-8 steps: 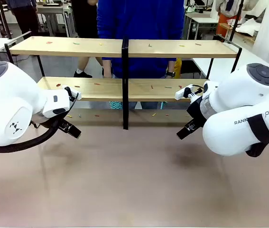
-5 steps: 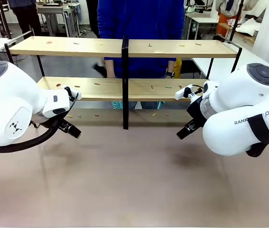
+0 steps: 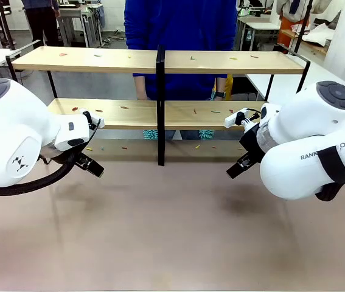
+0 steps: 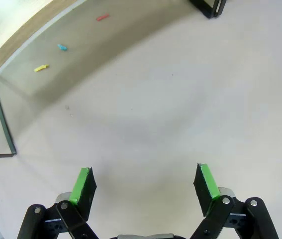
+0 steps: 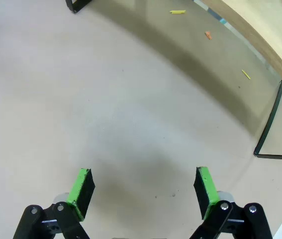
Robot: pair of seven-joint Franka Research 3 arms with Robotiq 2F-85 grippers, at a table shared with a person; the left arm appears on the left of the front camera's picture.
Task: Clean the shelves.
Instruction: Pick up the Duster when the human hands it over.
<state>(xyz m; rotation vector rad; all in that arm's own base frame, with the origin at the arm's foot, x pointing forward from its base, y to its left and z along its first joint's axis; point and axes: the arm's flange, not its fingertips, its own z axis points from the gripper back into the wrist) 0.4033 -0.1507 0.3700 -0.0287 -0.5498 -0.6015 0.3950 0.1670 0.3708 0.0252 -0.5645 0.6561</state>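
Both the left end effector [image 4: 144, 180] and right end effector [image 5: 144, 181] hung spread and empty over the worktop [image 3: 172, 231]. Ahead stood the shelves [image 3: 99, 59], long axis crosswise, each arm about equally near its own half.

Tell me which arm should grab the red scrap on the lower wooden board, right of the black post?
Probably right: the open right gripper and the red scrap share one side of the black post.
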